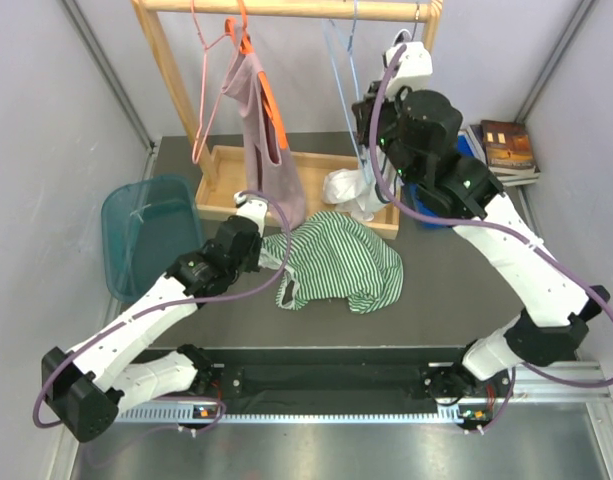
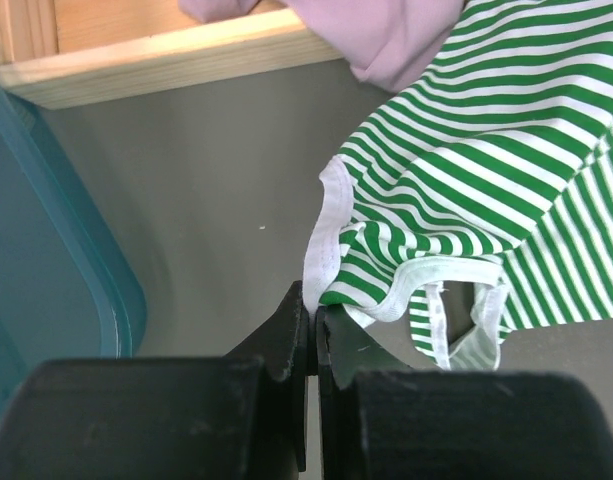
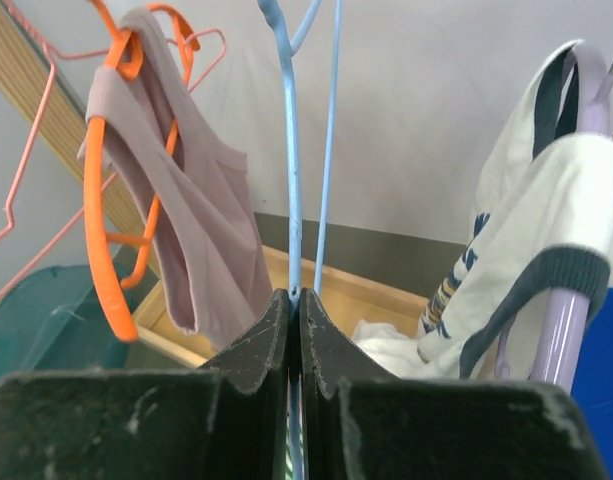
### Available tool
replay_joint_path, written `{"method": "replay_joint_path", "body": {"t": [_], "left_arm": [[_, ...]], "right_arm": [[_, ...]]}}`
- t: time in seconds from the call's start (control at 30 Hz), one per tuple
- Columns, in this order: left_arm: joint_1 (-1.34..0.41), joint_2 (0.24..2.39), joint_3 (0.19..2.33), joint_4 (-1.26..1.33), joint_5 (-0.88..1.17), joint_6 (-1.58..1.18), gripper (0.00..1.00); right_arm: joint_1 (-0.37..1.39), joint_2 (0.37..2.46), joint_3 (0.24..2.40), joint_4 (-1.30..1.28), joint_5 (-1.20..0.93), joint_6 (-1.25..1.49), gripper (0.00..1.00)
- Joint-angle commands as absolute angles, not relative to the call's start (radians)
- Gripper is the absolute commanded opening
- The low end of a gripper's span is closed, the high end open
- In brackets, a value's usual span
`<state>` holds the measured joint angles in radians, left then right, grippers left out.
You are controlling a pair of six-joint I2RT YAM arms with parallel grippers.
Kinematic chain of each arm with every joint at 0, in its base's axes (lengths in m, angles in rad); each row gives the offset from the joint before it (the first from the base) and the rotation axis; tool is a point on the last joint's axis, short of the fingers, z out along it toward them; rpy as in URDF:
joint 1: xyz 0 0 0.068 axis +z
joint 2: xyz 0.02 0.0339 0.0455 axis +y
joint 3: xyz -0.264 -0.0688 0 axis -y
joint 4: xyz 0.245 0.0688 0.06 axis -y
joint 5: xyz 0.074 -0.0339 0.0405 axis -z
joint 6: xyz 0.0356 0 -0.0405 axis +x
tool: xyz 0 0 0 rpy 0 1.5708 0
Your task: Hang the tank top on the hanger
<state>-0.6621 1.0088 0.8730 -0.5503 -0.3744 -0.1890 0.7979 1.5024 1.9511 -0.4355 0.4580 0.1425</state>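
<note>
The left gripper [image 2: 311, 330] pinched the white edge of the tank top [image 1: 336, 262], which lay bunched up in the middle of the worktop. The right gripper [image 3: 294, 315] squeezed the hanger [image 3: 289, 150] above the far edge.

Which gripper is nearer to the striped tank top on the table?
Left. The left gripper is shut on the white edge of the tank top; the right gripper is raised at the rack behind it, shut on the blue hanger.
</note>
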Motion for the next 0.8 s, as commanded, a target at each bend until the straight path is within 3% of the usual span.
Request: {"method": "replay_joint_path", "body": {"t": [0.0, 0.4, 0.77], "left_arm": [[-0.644, 1.035, 0.879, -0.532, -0.391, -0.206, 0.00], [-0.631, 0.988, 0.853, -0.474, -0.265, -0.146, 0.00], [-0.459, 1.218, 1.009, -0.512, -0.183, -0.256, 0.00]], "right_arm": [[0.842, 1.393, 1.843, -0.420, 0.497, 0.170, 0.00], [0.925, 1.045, 1.413, -0.541, 0.384, 0.267, 0.00], [0.976, 0.816, 1.224, -0.713, 0.118, 0.291, 0.00]]}}
